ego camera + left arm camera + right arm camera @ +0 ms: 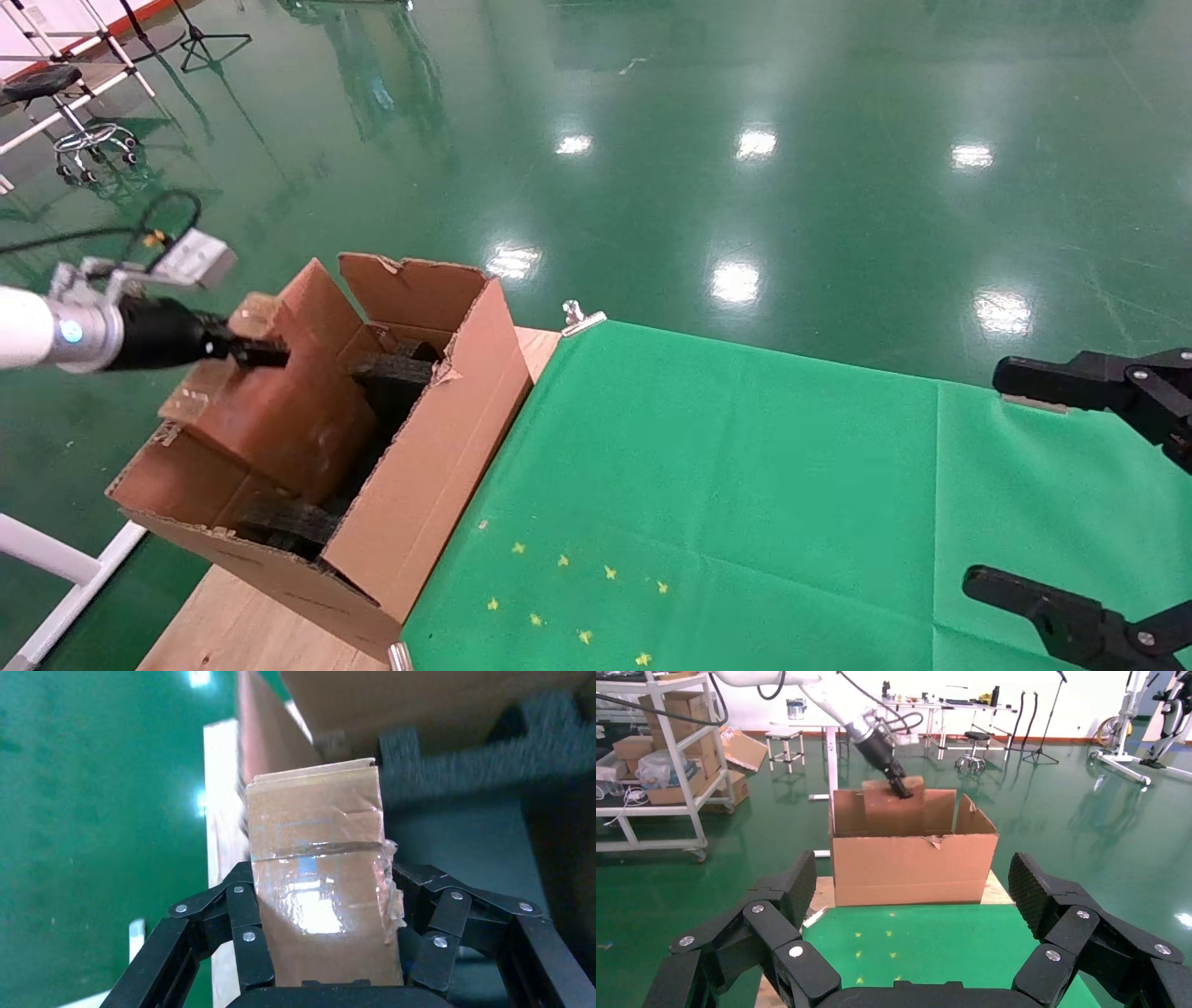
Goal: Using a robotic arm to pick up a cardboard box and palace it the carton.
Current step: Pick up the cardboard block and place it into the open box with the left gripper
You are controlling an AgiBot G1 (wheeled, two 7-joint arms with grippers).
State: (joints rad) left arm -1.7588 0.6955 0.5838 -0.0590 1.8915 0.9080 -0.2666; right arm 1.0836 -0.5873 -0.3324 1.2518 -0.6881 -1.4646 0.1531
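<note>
At the far left of the head view, the robotic arm is reaching in from the frame edge, its left gripper clamping on the upper end of the cardboard box. In the left wrist view the black fingers are pressing on both taped faces of that box, so the grip is looking firm. The box is hanging inside the open top of the carton, partly sunk between the upright flaps, with its long axis running down from the pincer toward the carton floor and tilted a little. It is sitting toward the left half of the carton, with black foam blocks just to its right and another foam piece below it at the lower left of the carton. Whether its lower end is touching anything cannot be told. The coming move seems to turn on this: the free space lies straight below the pincer, so a descent along the box's own axis should seat it beside the foam, while a drift rightward would likely catch the blocks. Further right, the green cloth is covering the table. At the right edge, the right gripper is hovering parked above the cloth, jaws spread wide apart and holding nothing, well apart from the carton; the left arm is the nearer one.
</note>
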